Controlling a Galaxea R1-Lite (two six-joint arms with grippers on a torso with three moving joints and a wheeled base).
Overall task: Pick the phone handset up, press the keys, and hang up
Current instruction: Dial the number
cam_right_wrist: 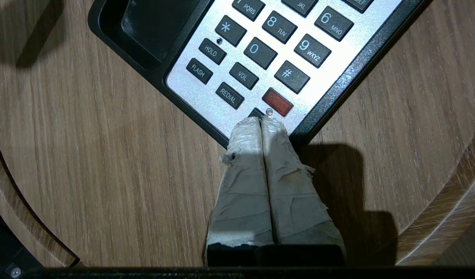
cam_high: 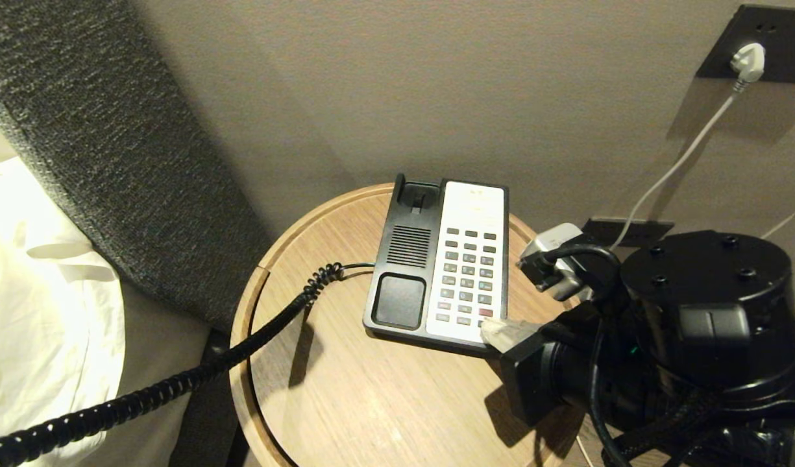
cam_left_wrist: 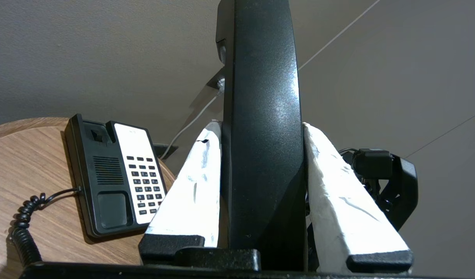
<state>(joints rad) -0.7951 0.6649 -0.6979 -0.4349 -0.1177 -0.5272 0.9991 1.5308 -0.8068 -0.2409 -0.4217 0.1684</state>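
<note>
The glossy black phone handset [cam_left_wrist: 260, 77] stands upright between the white-wrapped fingers [cam_left_wrist: 190, 186] of my left gripper [cam_left_wrist: 260, 124], which is shut on it. This gripper is outside the head view. The coiled cord [cam_high: 176, 383] runs from the phone base [cam_high: 403, 259] off the lower left, and the cradle is empty. The keys [cam_high: 468, 275] form a grid on the white faceplate. My right gripper [cam_right_wrist: 261, 120] is shut. Its tips rest on the bottom-row key beside the red key [cam_right_wrist: 278, 102], at the base's near corner [cam_high: 491, 329].
The phone sits on a round wooden table with a raised rim [cam_high: 241, 324] against a beige wall. A dark headboard [cam_high: 111, 143] and white bedding [cam_high: 34, 292] lie left. A white plug [cam_high: 747, 61] with its cable hangs from a wall socket at the right.
</note>
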